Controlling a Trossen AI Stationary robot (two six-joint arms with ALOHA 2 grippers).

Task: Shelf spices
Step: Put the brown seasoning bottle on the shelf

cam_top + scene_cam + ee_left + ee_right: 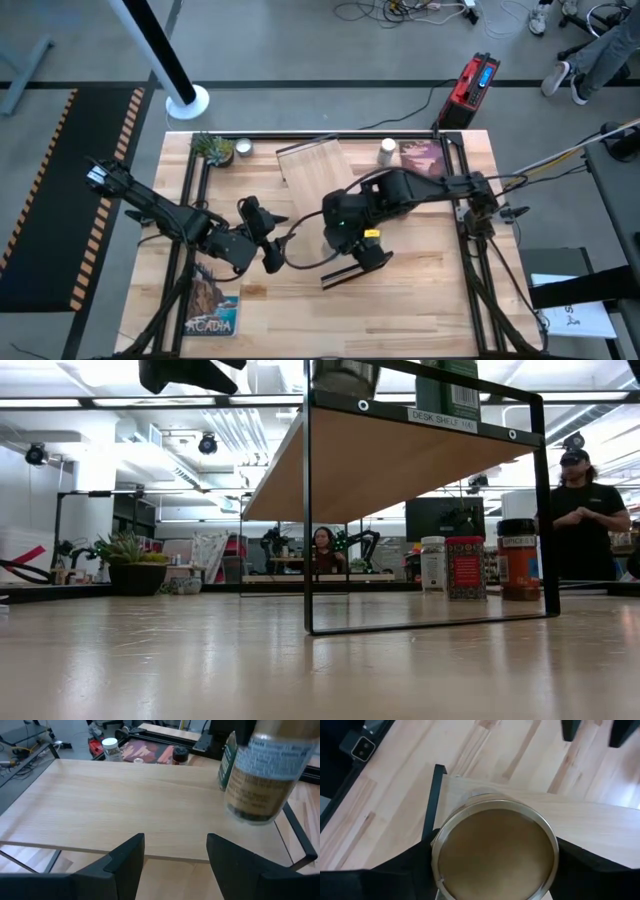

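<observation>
**shelfnoob:** Where's the wide tan-lidded jar at? (asking because it's blurred in the left wrist view)

**jarhead:** It's pinched from both sides by the right gripper, over the corner of the shelf near the black metal frame. Whether the base is touching the board can't be told. The left gripper is parked at roughly 9 o'clock of it in the high view, fingers spread wide, nothing held.

**shelfnoob:** How should the set-down be done?

**jarhead:** My guess: the jar should be kept upright and lowered straight until the flat bottom is seated, well inside the edge, and only then let go. The glass looks slick and the round lid smooth, so it shouldn't be dragged across the pale, fine-grained wood. A green-labelled jar is already stood just beside it, so room should be left. The white-capped jar is seen on the table at 3 o'clock of the board.
</observation>
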